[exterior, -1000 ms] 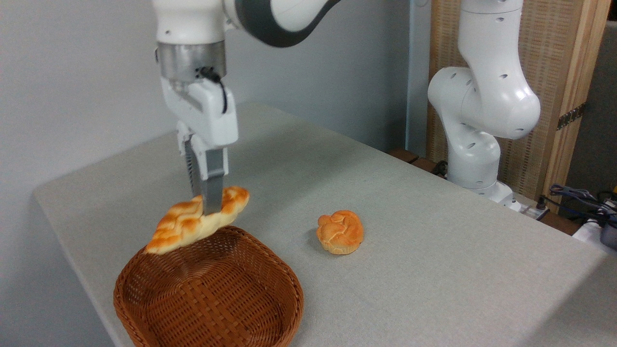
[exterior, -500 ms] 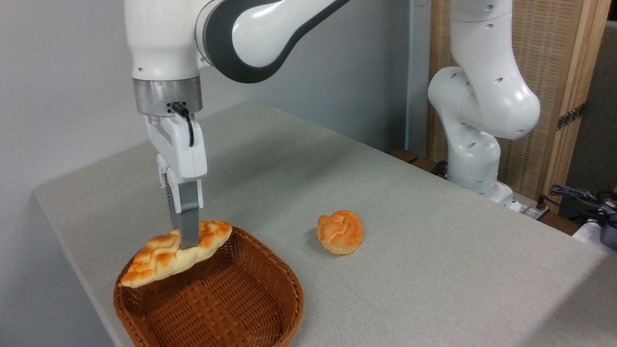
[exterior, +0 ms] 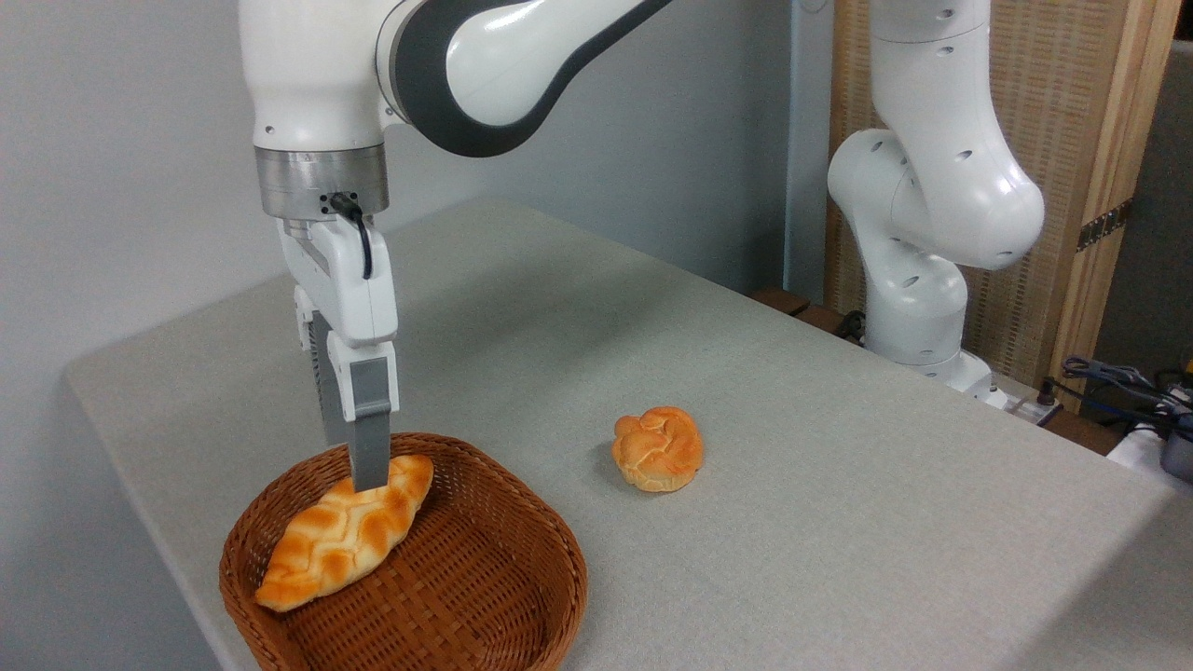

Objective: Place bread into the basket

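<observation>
The bread (exterior: pixel 340 545), a braided golden loaf, lies inside the wicker basket (exterior: pixel 564 559) at the near left of the table. It leans along the basket's left wall, upper end toward the back rim. My gripper (exterior: pixel 354 464) hangs straight down over that upper end. Its jaws stand apart, and the front fingertip (exterior: pixel 370 477) overlaps the loaf's tip in the picture. I cannot tell whether the finger still touches the loaf.
A small round knotted bun (exterior: pixel 657 448) sits on the grey table (exterior: pixel 792 485) to the right of the basket. The arm's white base (exterior: pixel 918 280) stands at the table's far right edge, with cables (exterior: pixel 1118 382) beyond it. The table's left edge runs close beside the basket.
The bread has left the jaws and dropped from rim height down into the basket. The gripper's jaws have parted and the hand has moved a little down and to the side.
</observation>
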Motion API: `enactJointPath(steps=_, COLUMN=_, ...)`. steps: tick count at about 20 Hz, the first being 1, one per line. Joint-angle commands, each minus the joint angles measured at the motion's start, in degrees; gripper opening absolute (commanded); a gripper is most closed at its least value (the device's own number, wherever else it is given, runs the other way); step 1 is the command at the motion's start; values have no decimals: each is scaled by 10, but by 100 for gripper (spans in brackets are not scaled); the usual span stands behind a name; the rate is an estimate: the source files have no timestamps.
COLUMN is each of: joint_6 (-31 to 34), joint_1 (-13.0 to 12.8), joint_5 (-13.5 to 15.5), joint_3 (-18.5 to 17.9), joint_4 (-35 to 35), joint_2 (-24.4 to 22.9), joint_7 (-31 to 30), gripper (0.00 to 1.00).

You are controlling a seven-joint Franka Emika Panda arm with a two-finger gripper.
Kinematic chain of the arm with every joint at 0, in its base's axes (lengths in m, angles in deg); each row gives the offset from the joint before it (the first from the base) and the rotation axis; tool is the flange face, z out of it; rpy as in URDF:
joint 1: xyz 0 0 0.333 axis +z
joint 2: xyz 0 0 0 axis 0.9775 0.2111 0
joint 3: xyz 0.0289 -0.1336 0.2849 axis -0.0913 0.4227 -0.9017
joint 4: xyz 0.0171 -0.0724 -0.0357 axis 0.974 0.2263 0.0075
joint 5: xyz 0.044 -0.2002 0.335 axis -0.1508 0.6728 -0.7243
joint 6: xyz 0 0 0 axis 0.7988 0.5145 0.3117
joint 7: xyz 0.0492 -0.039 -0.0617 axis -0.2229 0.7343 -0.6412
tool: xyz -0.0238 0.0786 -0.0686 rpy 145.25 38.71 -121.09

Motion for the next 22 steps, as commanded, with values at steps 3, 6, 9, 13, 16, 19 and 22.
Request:
enactJointPath(steps=3, joint_6=80, joint_1=0, joint_5=13, joint_3=-1, joint_4=-24, joint_2=-22, joint_7=-59, gripper=100)
enactJointPath(steps=6, joint_6=193, joint_1=2, joint_5=66, joint_3=-15, joint_4=-37, joint_2=-63, joint_7=-55, gripper=100)
enactJointPath(steps=9, joint_6=243, joint_1=2, joint_5=102, joint_3=-47, joint_4=-30, joint_2=-112, joint_7=-55, gripper=100)
enactJointPath(steps=13, joint_6=287, joint_1=-1, joint_5=113, joint_3=-67, joint_4=-30, joint_2=-134, joint_7=-52, gripper=100)
enactJointPath(steps=16, joint_6=287, joint_1=-1, joint_5=113, joint_3=-67, joint_4=-30, joint_2=-134, joint_7=-52, gripper=100)
enactJointPath(steps=19, joint_6=287, joint_1=-1, joint_5=113, joint_3=-67, joint_4=-35, joint_2=-132, joint_7=-51, gripper=100)
enactJointPath(steps=22, joint_6=287, joint_1=-3, joint_5=113, joint_3=-61, joint_4=-38, joint_2=-129, joint_7=-51, gripper=100)
